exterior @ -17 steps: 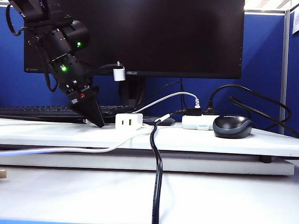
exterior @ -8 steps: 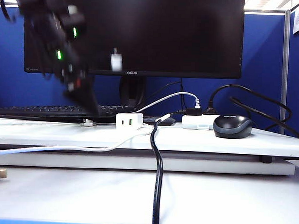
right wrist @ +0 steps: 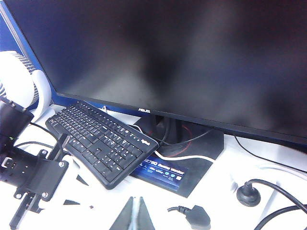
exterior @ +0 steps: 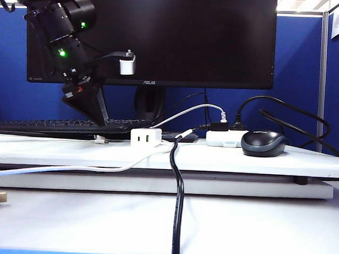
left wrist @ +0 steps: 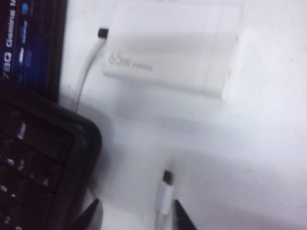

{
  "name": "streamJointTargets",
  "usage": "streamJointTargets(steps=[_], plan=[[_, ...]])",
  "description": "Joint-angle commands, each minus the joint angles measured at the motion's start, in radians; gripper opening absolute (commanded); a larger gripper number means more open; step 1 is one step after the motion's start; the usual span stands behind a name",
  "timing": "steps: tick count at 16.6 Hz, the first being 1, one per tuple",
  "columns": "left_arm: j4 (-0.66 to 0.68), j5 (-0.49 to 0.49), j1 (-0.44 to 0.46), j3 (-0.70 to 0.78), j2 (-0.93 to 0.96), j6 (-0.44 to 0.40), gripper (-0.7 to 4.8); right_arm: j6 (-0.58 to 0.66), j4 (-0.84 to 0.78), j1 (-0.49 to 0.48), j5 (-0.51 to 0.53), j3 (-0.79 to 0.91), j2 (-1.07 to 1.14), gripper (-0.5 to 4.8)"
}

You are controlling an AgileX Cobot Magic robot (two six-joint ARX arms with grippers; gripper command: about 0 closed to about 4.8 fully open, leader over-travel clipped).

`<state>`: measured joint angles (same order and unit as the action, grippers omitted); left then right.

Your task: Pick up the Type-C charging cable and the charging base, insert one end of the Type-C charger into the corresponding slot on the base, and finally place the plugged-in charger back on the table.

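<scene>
Entry: left gripper (left wrist: 133, 214) jaws spread, empty, straddling the limp white Type-C charging cable (left wrist: 164, 196) plug beside the small white rectangular charging base (left wrist: 172, 52) on the white bench (left wrist: 268, 143); right gripper (right wrist: 134, 213) jaws clenched; risk: slim plug skids aside on closure.

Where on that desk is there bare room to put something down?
The lower table in front is bare either side of the thick black cable. The raised board is free right of the mouse. Around the charging base it is crowded.

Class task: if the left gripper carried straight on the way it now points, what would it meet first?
Most likely the Type-C charging cable plug, lying between the open left gripper fingertips on the table; the depth is unclear.
</scene>
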<state>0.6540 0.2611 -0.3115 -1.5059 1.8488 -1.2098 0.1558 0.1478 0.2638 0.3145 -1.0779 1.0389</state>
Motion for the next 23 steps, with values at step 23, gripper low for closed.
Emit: streamJointTargets(steps=[23], plan=[[0.153, 0.058, 0.044, -0.121, 0.132, 0.013, 1.78, -0.003, 0.014, 0.000, 0.029, -0.005, -0.003, -0.01]])
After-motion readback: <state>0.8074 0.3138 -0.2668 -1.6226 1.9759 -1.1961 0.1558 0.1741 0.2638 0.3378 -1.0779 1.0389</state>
